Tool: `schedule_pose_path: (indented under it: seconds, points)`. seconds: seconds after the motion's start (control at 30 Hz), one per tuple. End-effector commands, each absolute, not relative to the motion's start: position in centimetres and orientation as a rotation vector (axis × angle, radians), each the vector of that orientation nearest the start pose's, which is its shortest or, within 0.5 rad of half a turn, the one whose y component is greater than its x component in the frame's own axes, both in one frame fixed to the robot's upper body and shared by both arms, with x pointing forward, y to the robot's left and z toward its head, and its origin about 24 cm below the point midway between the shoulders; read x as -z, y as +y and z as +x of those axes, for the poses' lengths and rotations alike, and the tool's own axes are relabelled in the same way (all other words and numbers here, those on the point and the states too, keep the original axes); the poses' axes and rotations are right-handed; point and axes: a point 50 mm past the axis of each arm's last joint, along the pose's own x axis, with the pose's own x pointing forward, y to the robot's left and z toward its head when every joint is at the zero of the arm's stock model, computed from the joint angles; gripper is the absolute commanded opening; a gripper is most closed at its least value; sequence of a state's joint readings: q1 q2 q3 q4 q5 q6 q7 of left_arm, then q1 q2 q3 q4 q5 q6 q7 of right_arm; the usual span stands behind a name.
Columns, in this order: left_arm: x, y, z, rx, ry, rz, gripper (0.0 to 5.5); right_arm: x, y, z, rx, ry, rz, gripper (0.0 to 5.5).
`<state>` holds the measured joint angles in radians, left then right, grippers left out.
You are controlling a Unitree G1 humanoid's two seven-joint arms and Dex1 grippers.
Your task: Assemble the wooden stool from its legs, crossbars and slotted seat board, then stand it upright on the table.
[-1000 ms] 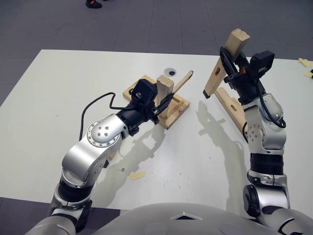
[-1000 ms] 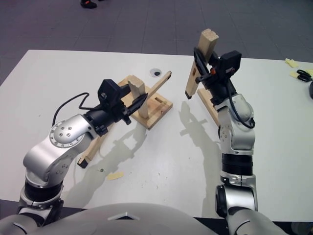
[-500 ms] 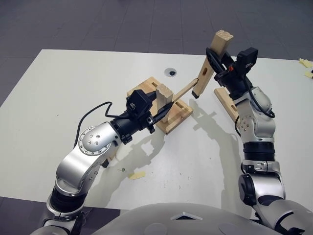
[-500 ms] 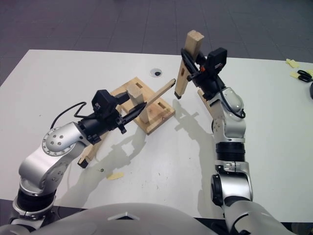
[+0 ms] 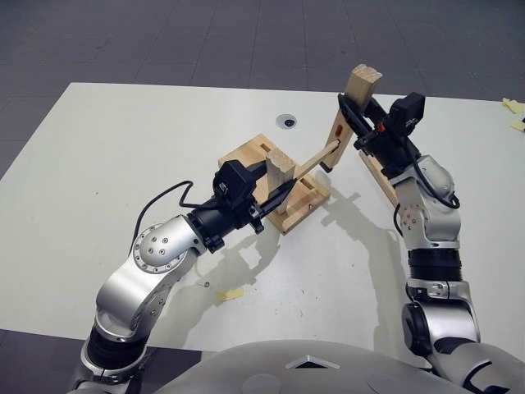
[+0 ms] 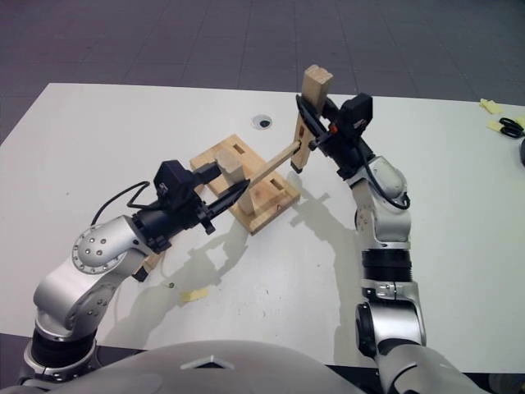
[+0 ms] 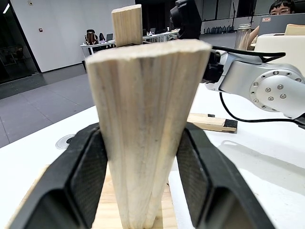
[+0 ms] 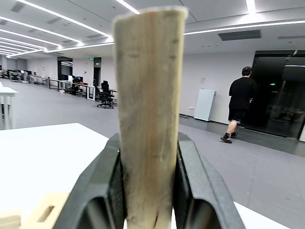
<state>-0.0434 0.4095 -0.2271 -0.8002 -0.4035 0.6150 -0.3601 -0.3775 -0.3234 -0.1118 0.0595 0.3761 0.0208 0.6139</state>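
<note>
Seat board [image 5: 244, 153] lay flat on white table [image 5: 123, 139], slots facing up, turned diagonal to the table edge

Upright leg [image 5: 277, 162] stood on top of seat board, about mid-board, end grain up. Left gripper [image 5: 277, 187] was clenched on this leg high up, well above the board surface. In left wrist view both black fingers [image 7: 88, 179] pressed against the leg's two sides

Crossbar [image 5: 313, 158] ran from the upright leg, slanting upward out past the seat board's robot-right far edge. Its far tip met the side of raised leg [image 5: 359, 84] near that leg's lower end. Couldn't tell if the tip was seated in the mortise or only touching

Raised leg was held in the air above and just beyond the seat board's robot-right far corner, tilted, not touching board or table. Right gripper [image 5: 354, 115] was clamped on it at mid-length; right wrist view showed fingers [image 8: 112, 188] tight on both faces

Loose leg [image 5: 377, 168] lay flat on table to robot-right of seat board, apart from it, partly behind the right arm. Another wooden piece [image 6: 146, 269] with dark end lay on the near robot-left side of seat board, mostly under left arm

Grommet [image 5: 286, 121] in the tabletop sat beyond seat board's far corner. Tape scrap [image 5: 230, 293] lay on the near side of seat board, well apart
</note>
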Motion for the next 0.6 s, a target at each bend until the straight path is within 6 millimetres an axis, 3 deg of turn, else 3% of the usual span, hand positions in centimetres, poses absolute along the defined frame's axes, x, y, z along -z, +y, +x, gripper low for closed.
schedule_pose_path:
  seconds: [0.03,0.37,0.6]
  points:
    - [-13.5,9.7,19.4,0.882,0.028,0.1,2.04,-15.4,-19.3,30.3,-0.561,-0.337,-0.031,1.03]
    - [-13.0,9.6,19.4,0.884,0.042,0.111,2.04,-14.6,-16.8,29.0,-0.622,-0.332,0.006,1.03]
    - [-12.6,9.4,19.2,0.881,0.051,0.104,2.04,-13.9,-17.3,28.4,-0.621,-0.298,-0.007,1.03]
